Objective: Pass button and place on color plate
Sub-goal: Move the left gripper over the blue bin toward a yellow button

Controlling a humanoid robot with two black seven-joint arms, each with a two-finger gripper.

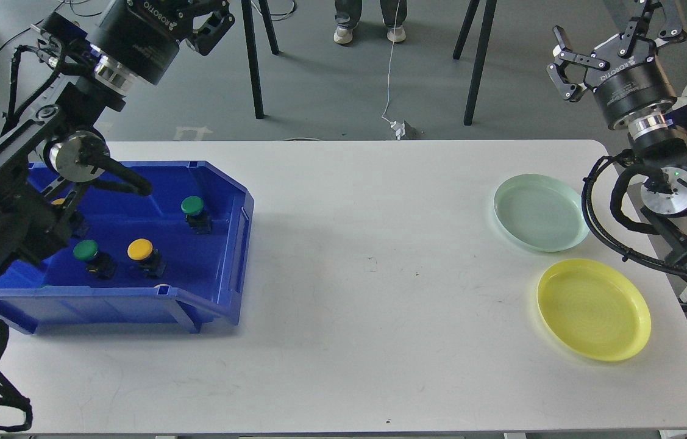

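Note:
A blue bin (244, 235) at the table's left holds a green button (192, 205), a yellow button (140, 249) and a second green button (85, 249). Another yellow button (59, 202) is mostly hidden behind my left arm. A pale green plate (541, 212) and a yellow plate (593, 309), both empty, lie at the table's right. My left gripper (197, 9) is high above the bin's back edge, partly cut off by the top of the view, open and empty. My right gripper (614, 27) is open and empty, high beyond the pale green plate.
The white table (367, 274) spans the view between the bin and the plates. Black stand legs (253, 61) and a person's feet (369, 33) are on the floor beyond the far edge. A cable plug (402, 129) lies there too.

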